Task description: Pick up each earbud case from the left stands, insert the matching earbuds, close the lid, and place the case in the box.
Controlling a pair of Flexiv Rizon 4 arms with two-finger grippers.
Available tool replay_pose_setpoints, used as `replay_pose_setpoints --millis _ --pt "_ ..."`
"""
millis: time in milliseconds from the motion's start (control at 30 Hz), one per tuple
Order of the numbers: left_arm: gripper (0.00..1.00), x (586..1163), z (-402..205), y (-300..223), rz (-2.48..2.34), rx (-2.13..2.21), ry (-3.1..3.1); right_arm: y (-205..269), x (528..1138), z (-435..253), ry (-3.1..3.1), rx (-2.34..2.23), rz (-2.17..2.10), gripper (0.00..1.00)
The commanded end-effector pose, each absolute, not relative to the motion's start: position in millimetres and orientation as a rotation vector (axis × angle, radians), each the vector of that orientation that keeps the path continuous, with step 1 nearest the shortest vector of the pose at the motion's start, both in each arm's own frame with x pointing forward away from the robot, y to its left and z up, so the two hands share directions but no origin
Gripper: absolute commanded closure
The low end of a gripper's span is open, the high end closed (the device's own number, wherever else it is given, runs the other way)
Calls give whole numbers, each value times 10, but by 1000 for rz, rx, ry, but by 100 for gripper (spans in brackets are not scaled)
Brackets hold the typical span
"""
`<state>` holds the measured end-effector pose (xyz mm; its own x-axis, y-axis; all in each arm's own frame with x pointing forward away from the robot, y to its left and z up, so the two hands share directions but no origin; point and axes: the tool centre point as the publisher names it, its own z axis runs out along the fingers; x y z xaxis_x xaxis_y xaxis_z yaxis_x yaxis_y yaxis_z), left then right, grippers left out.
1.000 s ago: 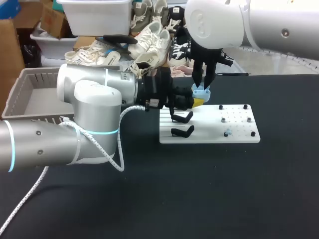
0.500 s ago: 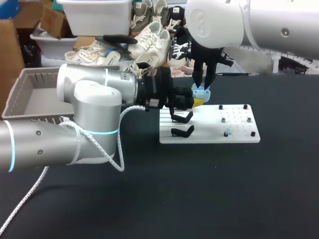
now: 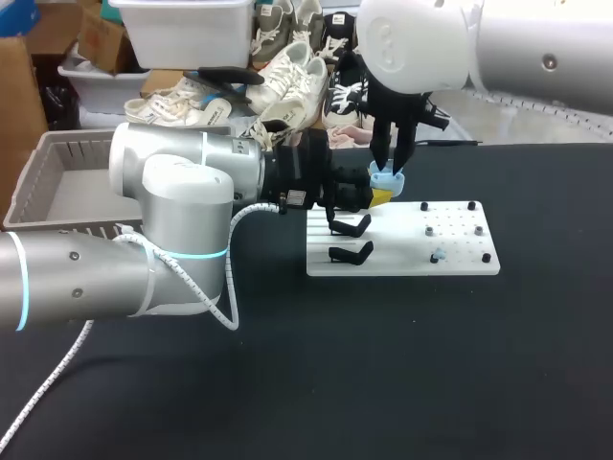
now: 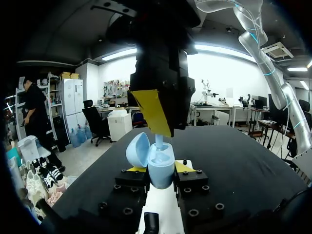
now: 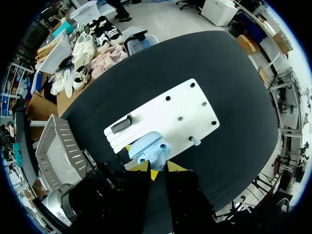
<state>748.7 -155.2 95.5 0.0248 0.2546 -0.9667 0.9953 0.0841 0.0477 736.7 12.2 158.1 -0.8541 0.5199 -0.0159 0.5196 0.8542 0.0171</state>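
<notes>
In the left wrist view my left gripper (image 4: 161, 170) is shut on a light blue earbud case (image 4: 162, 163), held upright with its lid (image 4: 137, 148) swung open. My right gripper (image 3: 391, 165) hangs straight over the case, fingers down, shut on a light blue earbud (image 4: 158, 141) whose stem reaches into the case. From the right wrist view the open case (image 5: 150, 150) lies just ahead of the right gripper (image 5: 157, 168). Another earbud (image 3: 436, 255) sits on the white board (image 3: 460, 264). Two black stands (image 3: 351, 228) on the board's left side are bare.
A grey basket (image 3: 38, 163) stands at the table's left, behind my left arm. Small black pegs (image 3: 471, 205) dot the board's right half. Black tabletop spreads in front of and to the right of the board.
</notes>
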Motion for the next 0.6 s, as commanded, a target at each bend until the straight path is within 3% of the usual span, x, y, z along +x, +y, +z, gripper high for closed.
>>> replay_pose_setpoints --millis 33,600 --pt "100 7468 952 -1545 -980 1338 1406 115 7335 1580 3001 849 19 100" --pt "100 7468 952 -1545 -980 1338 1406 37 7349 1548 3002 874 14 100"
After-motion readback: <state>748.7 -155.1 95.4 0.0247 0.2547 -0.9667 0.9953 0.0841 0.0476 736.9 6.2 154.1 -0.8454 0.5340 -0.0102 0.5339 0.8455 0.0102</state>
